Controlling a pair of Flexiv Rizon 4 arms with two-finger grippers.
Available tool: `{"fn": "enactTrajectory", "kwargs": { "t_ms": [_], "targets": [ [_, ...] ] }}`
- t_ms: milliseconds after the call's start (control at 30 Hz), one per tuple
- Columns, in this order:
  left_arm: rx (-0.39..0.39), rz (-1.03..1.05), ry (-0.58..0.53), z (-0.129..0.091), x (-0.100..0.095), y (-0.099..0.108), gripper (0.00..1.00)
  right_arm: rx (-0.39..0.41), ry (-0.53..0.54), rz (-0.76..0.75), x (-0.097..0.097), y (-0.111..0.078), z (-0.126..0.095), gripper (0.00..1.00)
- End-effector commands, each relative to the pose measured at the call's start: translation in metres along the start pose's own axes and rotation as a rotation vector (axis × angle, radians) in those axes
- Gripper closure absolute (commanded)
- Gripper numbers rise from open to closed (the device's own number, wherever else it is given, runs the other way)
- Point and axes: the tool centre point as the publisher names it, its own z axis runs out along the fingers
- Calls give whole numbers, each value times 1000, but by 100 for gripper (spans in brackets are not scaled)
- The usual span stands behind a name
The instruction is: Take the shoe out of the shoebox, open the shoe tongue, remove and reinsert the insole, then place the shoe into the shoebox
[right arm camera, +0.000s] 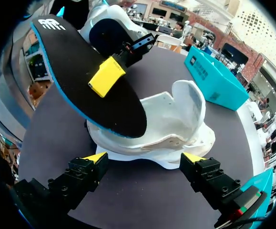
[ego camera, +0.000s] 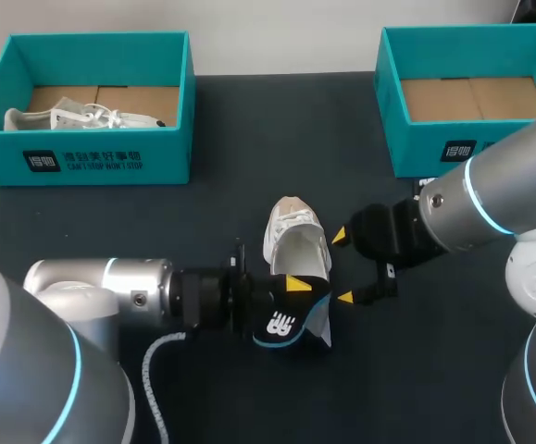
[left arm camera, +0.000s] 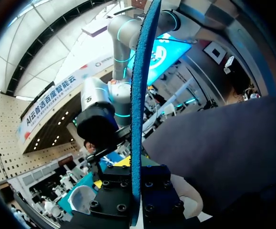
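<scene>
The black, blue-edged insole [ego camera: 284, 319] hides the near end of the white lace-up shoe [ego camera: 295, 236] and one left fingertip. The left jaws pinch this insole on edge. The right jaws stand spread beside the shoe. It lies lengthwise on the dark bench [ego camera: 156, 222], laced end farthest.
</scene>
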Motion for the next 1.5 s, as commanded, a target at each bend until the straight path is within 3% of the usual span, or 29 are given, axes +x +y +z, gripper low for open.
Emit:
{"fn": "enactTrajectory", "kwargs": {
  "t_ms": [33,633,967,1167,1200,1267,1333,1500],
  "targets": [
    [0,-4,2,6,1,10,100,2,-2,1,1,0,1,0],
    [-59,12,29,-1,-5,48,100,2,-2,1,1,0,1,0],
    [-89,7,41,0,-2,59,100,2,-2,1,1,0,1,0],
    [-86,14,39,-2,-3,49,100,2,-2,1,1,0,1,0],
    [-85,17,38,-2,-4,47,95,2,-2,1,1,0,1,0],
    [-83,19,36,-2,-6,44,74,2,-2,1,1,0,1,0],
    [-78,25,33,-2,-7,42,64,2,-2,1,1,0,1,0],
    [-72,38,26,-2,-9,36,64,2,-2,1,1,0,1,0]
  ]
}}
